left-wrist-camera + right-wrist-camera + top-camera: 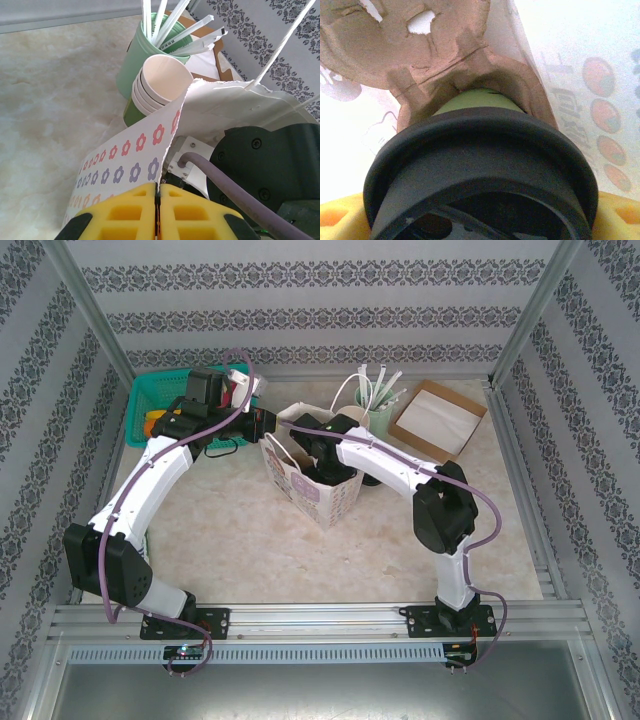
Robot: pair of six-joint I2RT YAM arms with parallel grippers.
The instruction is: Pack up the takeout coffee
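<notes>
Table (230,540), near edge: both arm bases are bolted side by side, and both arms reach in to a paper bag (325,495) standing upright at mid-table.

Left gripper (159,200): the yellow pads are pressed together and pinch the bag's flower-printed rim on its left side.

Right gripper (480,220): it is lowered into the bag's open mouth. Its yellow pads (335,217) sit against opposite sides of the black lid (480,150), clamped on it.

Takeout coffee (480,100): it is inside the bag, and its green body is seated in a socket of a brown pulp cup carrier (420,55) that lies against the bag's inner wall.

Just beyond the bag is a stack of cream paper cups (162,80), tilted, touching the bag's rim in the left wrist view. Behind it stands a pale green tumbler (131,62) holding wrapped straws (189,31).

Far right: a cardboard tray (420,443) holds white paper. Far left: a teal basket (140,405) is partly covered by the left arm.
</notes>
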